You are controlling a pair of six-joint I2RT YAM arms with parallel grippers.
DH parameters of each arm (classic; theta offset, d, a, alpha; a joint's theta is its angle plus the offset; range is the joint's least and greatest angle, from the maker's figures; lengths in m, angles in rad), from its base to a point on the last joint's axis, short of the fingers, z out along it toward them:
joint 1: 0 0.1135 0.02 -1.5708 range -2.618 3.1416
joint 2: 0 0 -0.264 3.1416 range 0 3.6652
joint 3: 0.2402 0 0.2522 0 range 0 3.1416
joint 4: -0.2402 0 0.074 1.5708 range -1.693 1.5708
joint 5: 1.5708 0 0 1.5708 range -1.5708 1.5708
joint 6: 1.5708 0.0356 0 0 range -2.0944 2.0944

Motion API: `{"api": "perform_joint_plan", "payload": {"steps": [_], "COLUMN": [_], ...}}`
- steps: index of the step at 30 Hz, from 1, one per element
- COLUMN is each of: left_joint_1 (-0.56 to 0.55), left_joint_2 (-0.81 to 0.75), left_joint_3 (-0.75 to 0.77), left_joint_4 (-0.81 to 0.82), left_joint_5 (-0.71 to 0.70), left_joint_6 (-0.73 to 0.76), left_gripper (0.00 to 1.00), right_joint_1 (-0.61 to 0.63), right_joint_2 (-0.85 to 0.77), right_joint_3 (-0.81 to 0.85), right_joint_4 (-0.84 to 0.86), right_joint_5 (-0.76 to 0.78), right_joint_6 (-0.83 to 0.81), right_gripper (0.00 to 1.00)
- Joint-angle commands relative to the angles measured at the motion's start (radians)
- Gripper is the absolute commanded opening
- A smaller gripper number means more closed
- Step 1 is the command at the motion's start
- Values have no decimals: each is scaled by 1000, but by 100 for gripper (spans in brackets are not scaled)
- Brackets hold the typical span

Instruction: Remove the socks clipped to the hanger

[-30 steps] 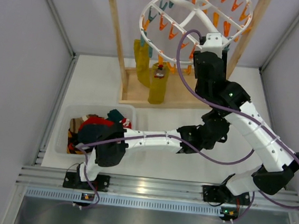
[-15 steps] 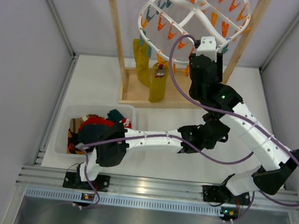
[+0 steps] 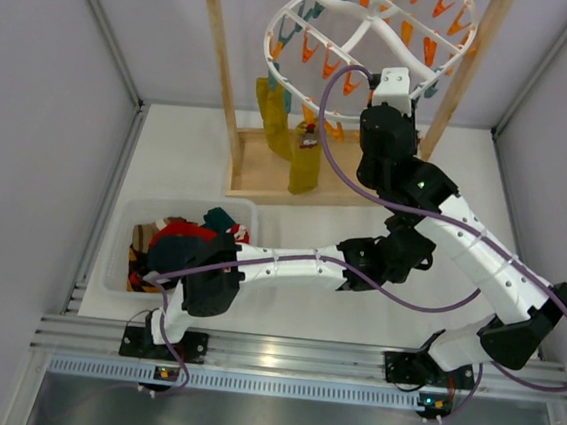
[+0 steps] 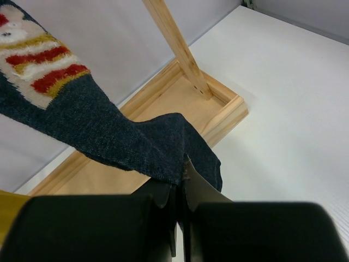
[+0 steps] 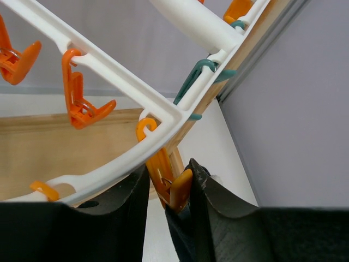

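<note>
**Two claws, one dark sock**

Two claws are busy at the same time. The left claw point(image 4: 177, 185) is clenched tight on the low end of the navy sock point(image 4: 109, 136). From that pinch the sock runs long and straight, up toward the upper left of the left wrist picture. You can see its red, yellow and white stripes there. Its top end goes out of the picture, so I cannot see which peg holds it. Behind the sock stands the wooden stand point(image 4: 180, 49).

The right claw point(image 5: 169, 176) is up at the white hanger point(image 5: 109, 72). Its two fingers sit one on each side of an orange peg point(image 5: 177, 192), and they look pressed against it.

So the sock lies up and away from the left claw. I think the right claw has to squeeze a peg open up there. If this is the right peg, the left claw can then pull the sock down along its long line.

From above, two yellow socks point(image 3: 305, 164) hang from the hanger near the top middle. More socks lie in the bin point(image 3: 128, 213) at the lower left.
</note>
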Motion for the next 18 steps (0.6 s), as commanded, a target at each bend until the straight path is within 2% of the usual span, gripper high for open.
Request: {"api": "perform_joint_plan", "payload": {"steps": [1,6,7,12,13,18], "left_joint_1": [-12,-12,-12,-12,-12,-12], "left_joint_2": [4,-1,-4,-19,-27,-39], "left_joint_3": [24,11,8,-13,-25,-58], "left_joint_4": [18,18,18,20,20,20], "left_joint_5": [20,23,23,35,43,55], "left_joint_6": [-7,-13,-13,-22,-22,-39], "left_gripper": [0,0,0,0,0,0], "right_joint_1": [11,10,10,-1,-4,-35], "right_joint_2": [-31,-31,-31,-29,-26,-40], "right_joint_3": [2,0,2,4,4,-9], "right_joint_4": [79,93,96,108,108,88], "right_joint_5": [16,16,16,-8,-22,-82], "right_joint_6": [-8,-27,-34,-56,-56,-50], "right_gripper": [29,19,12,6,1,0]}}
